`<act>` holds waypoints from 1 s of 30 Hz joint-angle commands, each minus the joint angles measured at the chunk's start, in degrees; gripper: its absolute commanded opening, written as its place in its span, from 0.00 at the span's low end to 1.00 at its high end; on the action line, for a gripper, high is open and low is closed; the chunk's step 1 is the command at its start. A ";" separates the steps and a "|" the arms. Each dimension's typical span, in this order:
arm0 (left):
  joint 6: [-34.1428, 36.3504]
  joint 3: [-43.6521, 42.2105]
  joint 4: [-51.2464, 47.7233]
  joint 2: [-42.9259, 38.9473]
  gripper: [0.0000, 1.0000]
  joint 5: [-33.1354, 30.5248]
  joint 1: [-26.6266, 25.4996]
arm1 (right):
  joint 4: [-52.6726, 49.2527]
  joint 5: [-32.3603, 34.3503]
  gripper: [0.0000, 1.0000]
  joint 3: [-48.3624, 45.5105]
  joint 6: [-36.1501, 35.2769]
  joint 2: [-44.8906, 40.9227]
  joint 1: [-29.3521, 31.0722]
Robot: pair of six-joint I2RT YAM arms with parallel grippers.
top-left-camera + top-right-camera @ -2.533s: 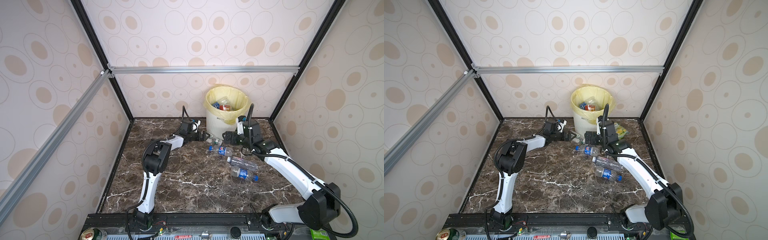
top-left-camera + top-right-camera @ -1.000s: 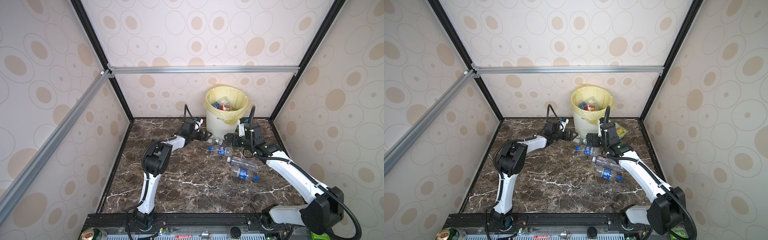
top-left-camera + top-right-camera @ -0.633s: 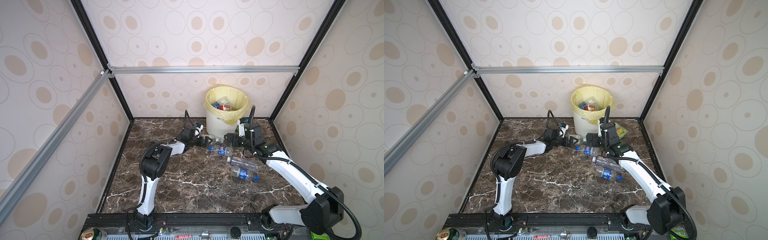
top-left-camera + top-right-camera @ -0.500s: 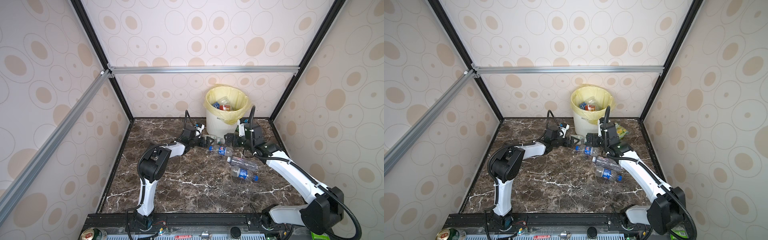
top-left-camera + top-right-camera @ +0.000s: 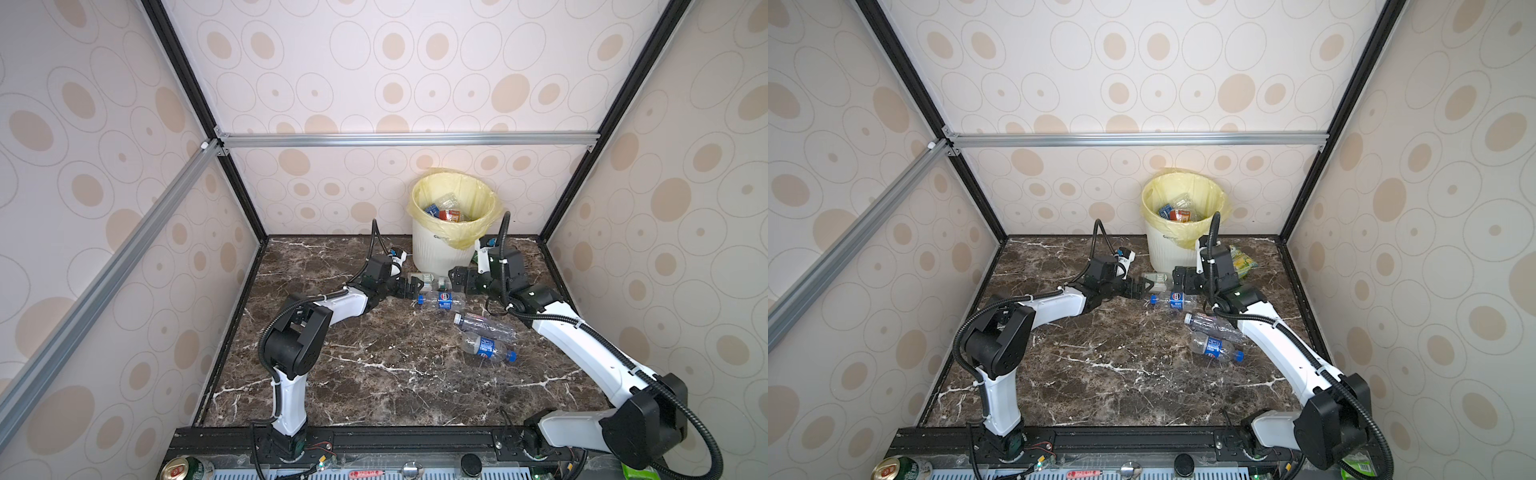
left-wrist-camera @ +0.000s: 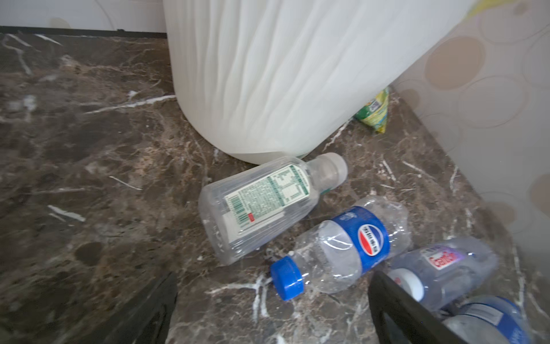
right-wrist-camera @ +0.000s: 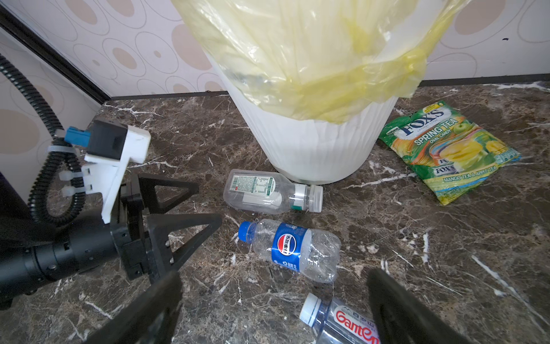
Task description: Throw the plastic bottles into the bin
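Your left gripper (image 5: 413, 286) is low, jaws spread, empty, just left of the green-labelled clear bottle (image 5: 423, 277) lying at the foot of the bin (image 5: 436, 257). A blue-capped Pepsi bottle (image 5: 442, 300) lies just nearer. Your right gripper (image 5: 456, 279) is spread too and empty, just right of both. The bin stands far, right of centre, with bottles (image 5: 446, 210) inside. A Ganten bottle (image 5: 484, 328) and a second Pepsi bottle (image 5: 486, 350) lie nearer right. The Fox's candy packet (image 5: 1241, 262) is right of the bin.

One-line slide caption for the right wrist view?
Open left end effector faces a green-labelled bottle lying at the bin's foot, blue-labelled bottle and candy packet nearby.
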 commanded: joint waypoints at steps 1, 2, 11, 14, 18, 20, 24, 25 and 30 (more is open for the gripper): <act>7.57 5.91 -3.98 2.98 0.99 -4.34 0.07 | 0.62 0.20 1.00 -0.91 0.22 -2.01 -0.05; 8.78 7.19 -4.46 3.95 0.99 -4.61 0.13 | 0.52 0.23 1.00 -0.96 0.25 -2.27 -0.07; 17.46 16.81 -9.53 11.88 0.99 -2.64 0.07 | -0.63 0.67 1.00 -2.62 -0.66 -3.91 -0.55; 18.53 17.94 -9.13 13.11 0.99 -1.76 0.01 | -0.65 0.53 1.00 -2.60 -0.76 -3.66 -0.78; 17.80 20.20 -9.74 15.24 0.99 0.81 0.04 | -0.35 0.58 1.00 -2.42 -0.56 -2.96 -1.05; 16.72 20.39 -9.63 15.59 0.99 1.76 -0.02 | -0.22 0.58 1.00 -2.20 -0.44 -2.56 -1.05; 13.31 17.77 -7.26 13.53 0.99 3.12 -0.54 | 0.13 0.49 1.00 -2.26 -0.28 -2.16 -1.12; 12.36 17.08 -6.83 13.03 0.99 3.48 -0.64 | 0.30 0.49 1.00 -2.24 -0.16 -2.00 -1.08; 8.92 12.27 -4.22 9.89 0.99 3.80 -1.29 | 1.07 0.05 1.00 -2.44 0.18 -1.47 -1.13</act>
